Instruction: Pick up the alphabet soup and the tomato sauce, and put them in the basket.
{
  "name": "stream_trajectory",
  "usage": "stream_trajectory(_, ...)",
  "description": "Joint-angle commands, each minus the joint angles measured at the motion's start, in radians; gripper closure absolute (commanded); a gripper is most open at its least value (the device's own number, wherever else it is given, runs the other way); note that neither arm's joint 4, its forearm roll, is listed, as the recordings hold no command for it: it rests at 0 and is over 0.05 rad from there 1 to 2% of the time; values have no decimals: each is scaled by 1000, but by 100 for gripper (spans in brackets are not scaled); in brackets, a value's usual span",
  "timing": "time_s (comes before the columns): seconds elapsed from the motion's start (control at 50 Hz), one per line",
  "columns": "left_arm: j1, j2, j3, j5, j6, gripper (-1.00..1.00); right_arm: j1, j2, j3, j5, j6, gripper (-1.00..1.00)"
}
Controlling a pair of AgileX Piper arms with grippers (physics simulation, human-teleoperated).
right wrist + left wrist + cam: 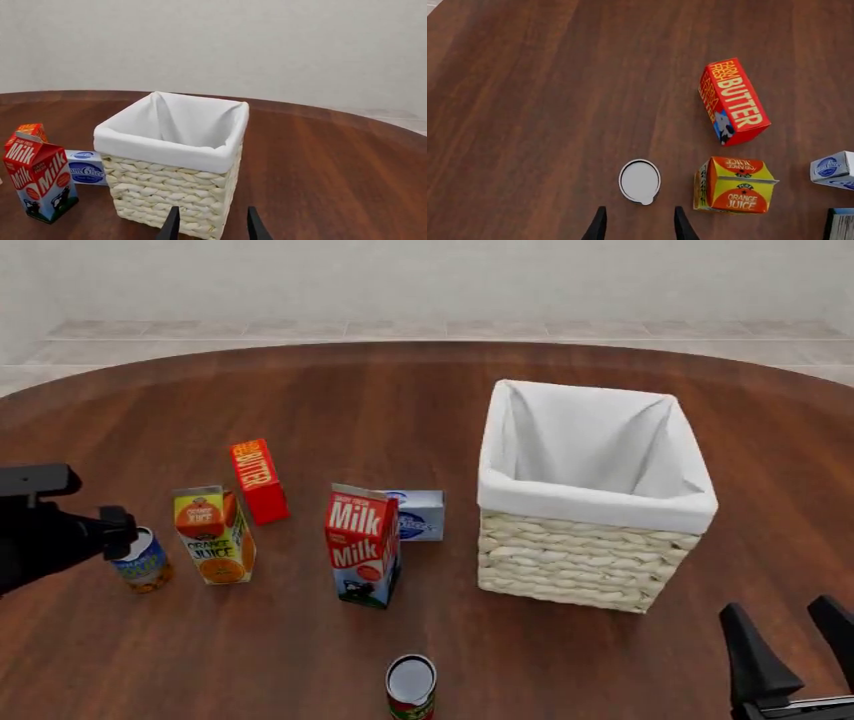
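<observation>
alphabet soup (143, 562), tomato sauce (411, 685) – upright, basket (587, 560) empty

Dark reddish-brown wood grain across the table (400, 390). Pale woven wicker with white cloth lining on the basket (587, 560). Blue and orange on the alphabet soup (144, 565), red with a green band on the tomato sauce (411, 698). Red and yellow lettering on the butter box (734, 100); orange and yellow on the juice carton (214, 535); red, white and blue on the milk carton (363, 545).

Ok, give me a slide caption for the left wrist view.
Open left gripper poised above the alphabet soup, beside the orange juice carton and butter box.
</observation>
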Motion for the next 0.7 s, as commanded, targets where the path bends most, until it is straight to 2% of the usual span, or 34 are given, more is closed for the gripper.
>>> stream_trajectory(0.02, 1, 50, 3, -41, 9, -100, 2, 0, 0, 0, -1, -100)
stream_trajectory(0.7, 21, 167, 17, -131, 44, -100, -4, 0, 0, -2, 0, -100)
